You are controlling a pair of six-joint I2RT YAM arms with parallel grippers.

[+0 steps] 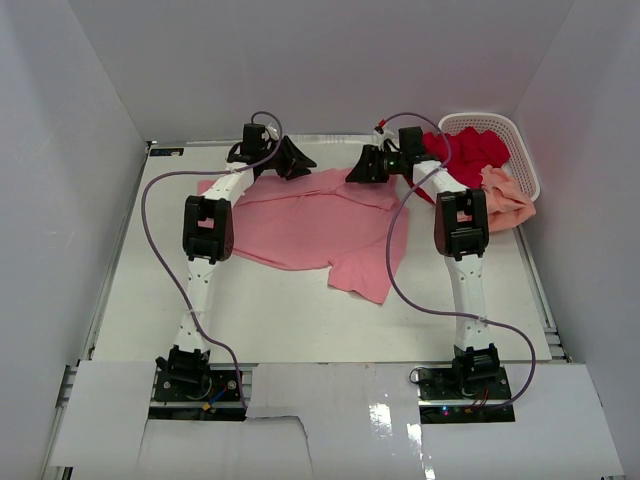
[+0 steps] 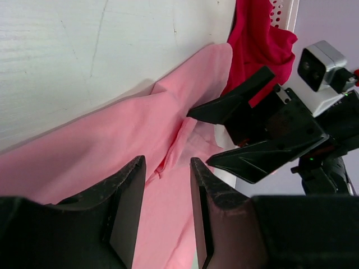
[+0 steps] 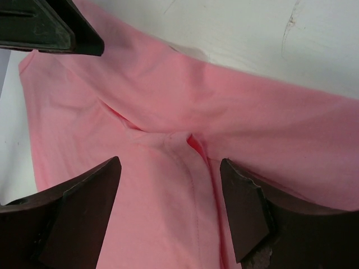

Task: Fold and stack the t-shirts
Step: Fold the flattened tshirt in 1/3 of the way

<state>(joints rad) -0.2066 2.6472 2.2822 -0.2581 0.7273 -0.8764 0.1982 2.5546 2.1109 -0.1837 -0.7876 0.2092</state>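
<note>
1. Top view: the left end effector [image 1: 296, 158] and the right end effector [image 1: 364, 166] hang close together, tips facing each other. Both are over the far edge of a rumpled, medium pink cotton t-shirt [image 1: 300, 225] that lies on the white desk [image 1: 300, 320]. Off to the right end effector's right, a white perforated plastic basket [image 1: 490, 118] holds a deep red t-shirt [image 1: 472, 150]. A pale peach-salmon t-shirt [image 1: 505, 198] spills over the basket's near rim.
2. Left wrist view: the left end effector [image 2: 165, 196] has its fingers partly spread and grips nothing. The pink cotton t-shirt [image 2: 101, 157] lies beneath and ahead of it, with a crease running toward the gap. Just ahead on the right, the right end effector [image 2: 201, 138] is splayed wide. Beyond it are the deep red t-shirt [image 2: 258, 39] and the basket wall [image 2: 283, 11].
3. Right wrist view: the right end effector [image 3: 168, 193] is spread wide and empty. The pink cotton t-shirt [image 3: 252, 123] fills the space below it, a puckered seam lying between the fingers. One black finger [image 3: 47, 28] of the left end effector shows ahead at upper left, and bare desk [image 3: 252, 33] lies beyond the shirt.
</note>
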